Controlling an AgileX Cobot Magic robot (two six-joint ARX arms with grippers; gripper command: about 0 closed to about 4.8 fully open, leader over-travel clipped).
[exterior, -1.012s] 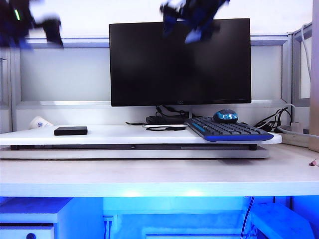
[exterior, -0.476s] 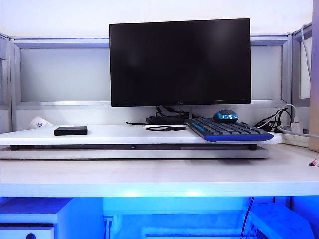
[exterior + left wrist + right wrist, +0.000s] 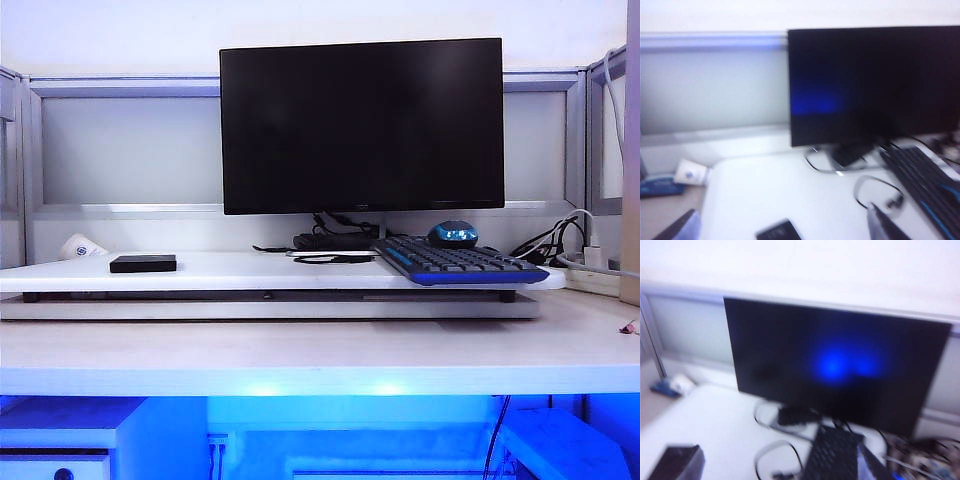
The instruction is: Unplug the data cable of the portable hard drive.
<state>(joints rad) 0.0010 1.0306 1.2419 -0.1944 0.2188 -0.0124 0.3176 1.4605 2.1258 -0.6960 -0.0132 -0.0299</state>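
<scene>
Black hard drive (image 3: pixel 143 263) was seen lying apart from the looped cable (image 3: pixel 879 192) near the monitor (image 3: pixel 362 125), unplugging judged done, with both grippers, left (image 3: pixel 780 227) and right (image 3: pixel 775 462), released above.

One monitor (image 3: pixel 362 125) stood on the raised white platform (image 3: pixel 240 272), of which there was one. One portable hard drive (image 3: pixel 143 263) lay on it, and one data cable (image 3: pixel 330 258) curled in a single loop. There was one keyboard (image 3: pixel 458 262), one mouse (image 3: pixel 452 234) and one paper cup (image 3: pixel 80 247) lying on its side. Two grippers showed in the wrist views, the left gripper (image 3: pixel 780 227) and the right gripper (image 3: pixel 775 465), each with two fingers spread apart.
</scene>
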